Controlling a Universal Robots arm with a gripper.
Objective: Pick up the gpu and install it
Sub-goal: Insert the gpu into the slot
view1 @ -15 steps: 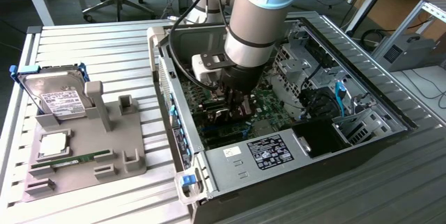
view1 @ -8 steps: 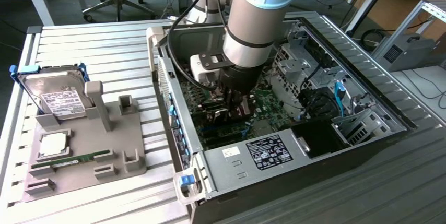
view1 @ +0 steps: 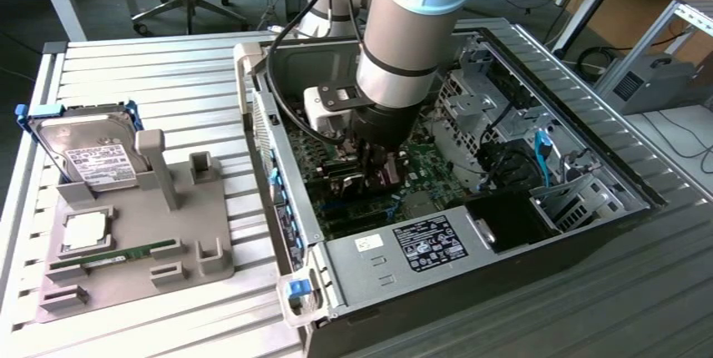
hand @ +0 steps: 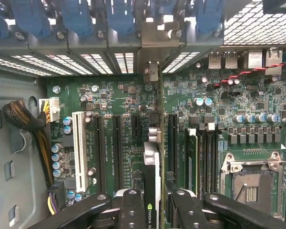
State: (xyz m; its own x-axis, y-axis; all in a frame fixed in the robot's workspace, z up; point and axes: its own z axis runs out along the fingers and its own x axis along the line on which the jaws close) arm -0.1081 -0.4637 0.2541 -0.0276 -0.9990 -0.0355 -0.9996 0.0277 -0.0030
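One gpu gripped edge-on by the gripper, inside the computer case.

From my station I see the fingers pressed against both faces of the card, partly closed with it between them. It stands on edge over the green motherboard among the long black slots, its silvery bracket at the rear wall under the blue clips. I read "NVIDIA" on the card's edge beside the fingers; the print along the slots is too fine for me. A white slot and the processor socket lie to either side. At the exterior view's left, well apart, a grey fixture holds a hard drive, whose white label I cannot read, and a memory stick.
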